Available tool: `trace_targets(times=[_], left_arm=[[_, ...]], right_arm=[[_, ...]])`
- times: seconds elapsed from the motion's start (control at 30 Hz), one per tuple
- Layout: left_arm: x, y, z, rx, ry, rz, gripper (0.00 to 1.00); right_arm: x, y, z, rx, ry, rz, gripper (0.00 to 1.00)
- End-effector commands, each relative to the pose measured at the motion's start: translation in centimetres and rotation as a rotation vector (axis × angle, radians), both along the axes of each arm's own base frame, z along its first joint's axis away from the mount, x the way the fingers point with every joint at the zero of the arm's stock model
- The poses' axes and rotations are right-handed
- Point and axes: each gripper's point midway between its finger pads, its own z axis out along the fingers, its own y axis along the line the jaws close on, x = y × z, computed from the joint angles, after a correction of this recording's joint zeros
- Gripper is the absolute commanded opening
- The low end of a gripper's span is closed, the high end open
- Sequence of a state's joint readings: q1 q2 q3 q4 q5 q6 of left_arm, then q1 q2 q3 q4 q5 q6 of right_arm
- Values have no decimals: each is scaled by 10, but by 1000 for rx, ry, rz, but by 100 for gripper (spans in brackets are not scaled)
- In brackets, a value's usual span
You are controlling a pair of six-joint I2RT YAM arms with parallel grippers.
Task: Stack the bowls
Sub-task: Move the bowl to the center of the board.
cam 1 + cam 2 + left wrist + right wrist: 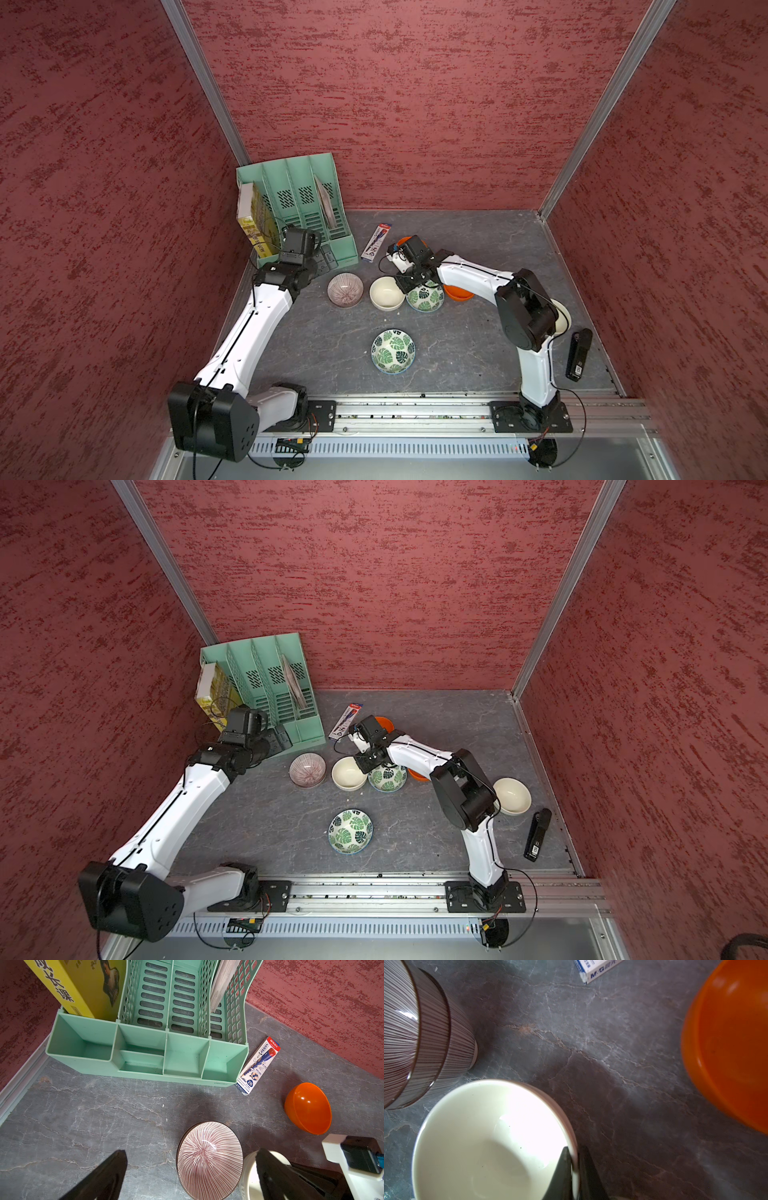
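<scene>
On the grey, marble-veined bench [478, 345], the right fingers [563, 1167] are pinched shut on the rim of a plain cream bowl [386, 293], one finger inside the smooth wall and one outside; whether the bowl has left the bench I cannot tell. It sits between a purple-grey bowl with fine radial lines [345, 289], whose doubled rim looks like its twin nested beneath, and a white bowl with green leaves [424, 297], which the right wrist partly covers. The left fingers [108, 1174] are spread wide with nothing between them, hovering near the striped bowl. A glossy orange bowl [307, 1108] stands farther back, mostly hidden in both top views by the right wrist, and a second orange bowl [457, 294] peeks out from under the right forearm. The other leafy bowl [392, 351] stands alone nearer the front rail, and the other cream bowl [512, 796] lies behind the right elbow. Crowding the left rear corner is a mint-green slotted plastic file rack [299, 199] holding a yellow book [251, 224], with a slim pencil box [376, 243] just beside it. A black oblong device [578, 353] lies by the right wall.
</scene>
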State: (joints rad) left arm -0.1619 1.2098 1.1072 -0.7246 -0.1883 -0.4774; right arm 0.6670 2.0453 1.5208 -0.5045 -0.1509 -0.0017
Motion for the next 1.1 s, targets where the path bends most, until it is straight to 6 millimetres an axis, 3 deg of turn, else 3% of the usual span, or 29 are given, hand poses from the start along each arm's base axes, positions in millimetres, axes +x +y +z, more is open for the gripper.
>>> trace_targets(times=[0.0, 0.2, 0.43, 0.6, 0.73, 0.83, 0.93, 1.07], left_arm=[[7, 2, 10, 12, -33, 2, 100], [7, 2, 8, 8, -28, 2, 100], [6, 3, 10, 13, -31, 5, 100], [7, 1, 10, 6, -32, 2, 100], [9, -2, 10, 0, -36, -11, 100], [12, -10, 9, 11, -31, -41, 100], [18, -21, 11, 18, -30, -73, 100], [30, -42, 17, 18, -35, -122, 100]], right_arm=[[13, -7, 21, 9, -72, -46, 7], [15, -5, 19, 21, -70, -57, 11], [13, -5, 26, 46, -83, -60, 26], [12, -9, 49, 83, -130, -91, 48], [14, -29, 77, 93, -179, -176, 58], [19, -66, 94, 90, -191, -331, 61], [16, -131, 101, -18, -198, -553, 61], [-13, -228, 101, -217, -185, -843, 63]])
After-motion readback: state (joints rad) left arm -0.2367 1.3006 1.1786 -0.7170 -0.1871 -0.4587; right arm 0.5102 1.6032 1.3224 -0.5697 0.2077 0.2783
